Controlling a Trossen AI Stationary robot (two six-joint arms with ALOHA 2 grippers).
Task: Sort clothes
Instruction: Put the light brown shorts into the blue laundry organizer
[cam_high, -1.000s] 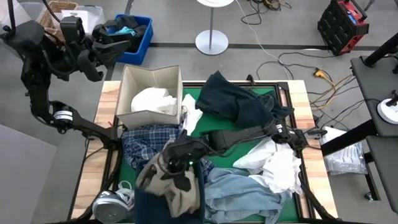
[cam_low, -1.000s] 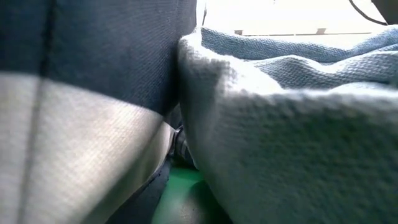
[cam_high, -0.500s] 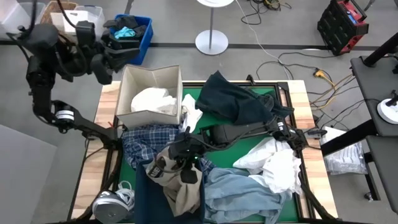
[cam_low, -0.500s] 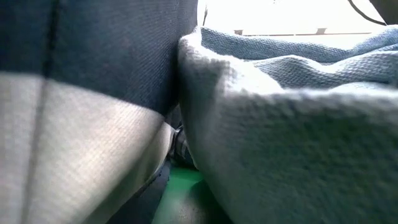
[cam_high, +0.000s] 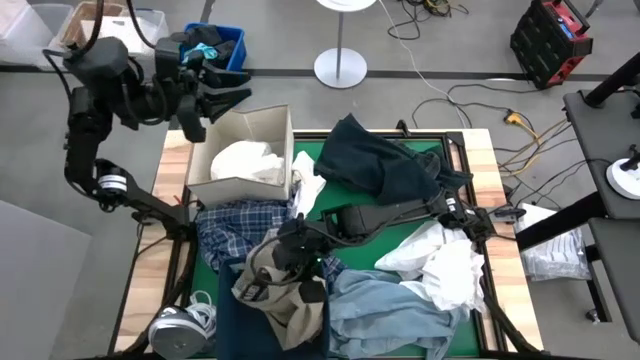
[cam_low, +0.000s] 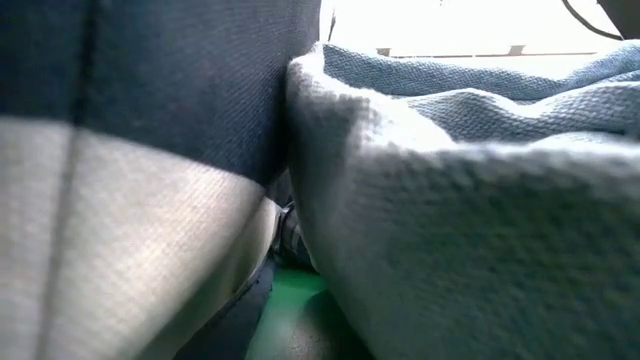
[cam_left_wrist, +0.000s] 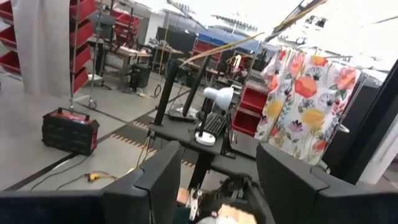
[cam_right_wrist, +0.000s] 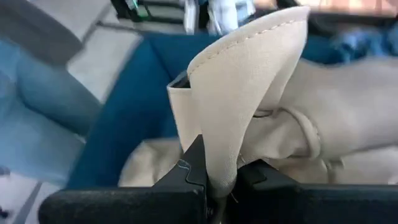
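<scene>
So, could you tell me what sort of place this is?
Probably a robotics lab or workshop: red parts bins on shelving, a red tool case on the floor with loose cables, and work desks beyond the table.

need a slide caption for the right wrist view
Right gripper pinching a fold of the tan trousers, most of them lying in a blue bin.
</scene>
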